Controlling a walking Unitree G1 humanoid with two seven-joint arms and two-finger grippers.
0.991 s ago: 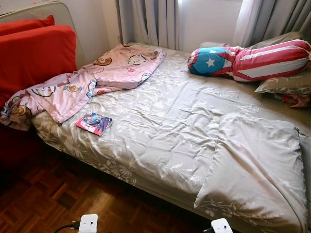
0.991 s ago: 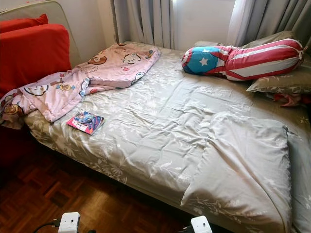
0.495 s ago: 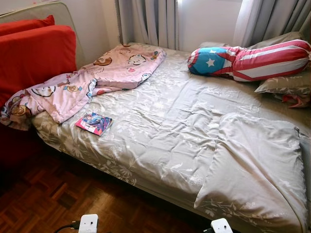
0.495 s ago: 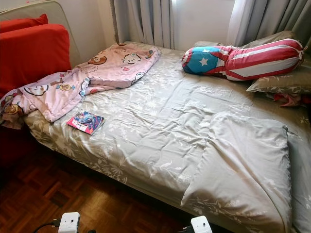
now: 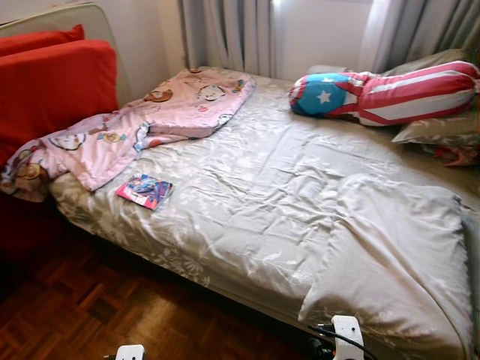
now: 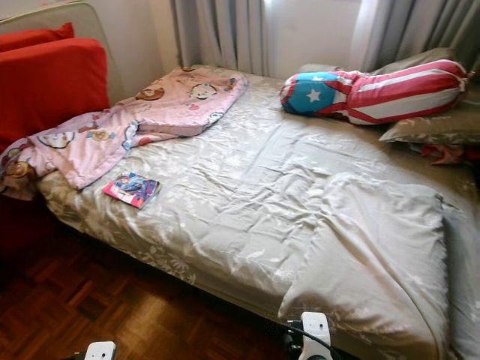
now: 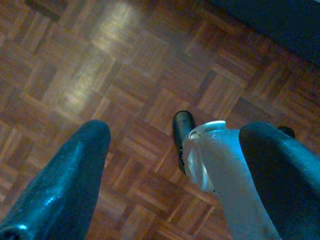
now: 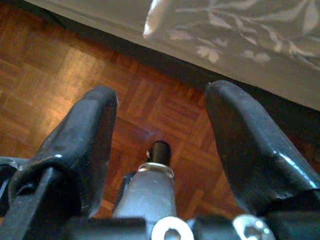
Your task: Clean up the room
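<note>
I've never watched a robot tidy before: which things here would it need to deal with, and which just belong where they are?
To tidy:
pink cartoon blanket, rumpled, hanging off the bed's edge
small book near the bed's edge
loose grey cloth at the bed's near corner

Just there:
star-and-stripes bolster
red cushions
curtains
parquet floor

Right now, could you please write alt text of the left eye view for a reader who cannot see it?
A bed in a grey floral sheet holds a pink cartoon blanket at its far left corner, a small colourful book near the left edge, a stars-and-stripes bolster by the curtains, and a grey cloth at the near right. Parquet floor lies in front.
</note>
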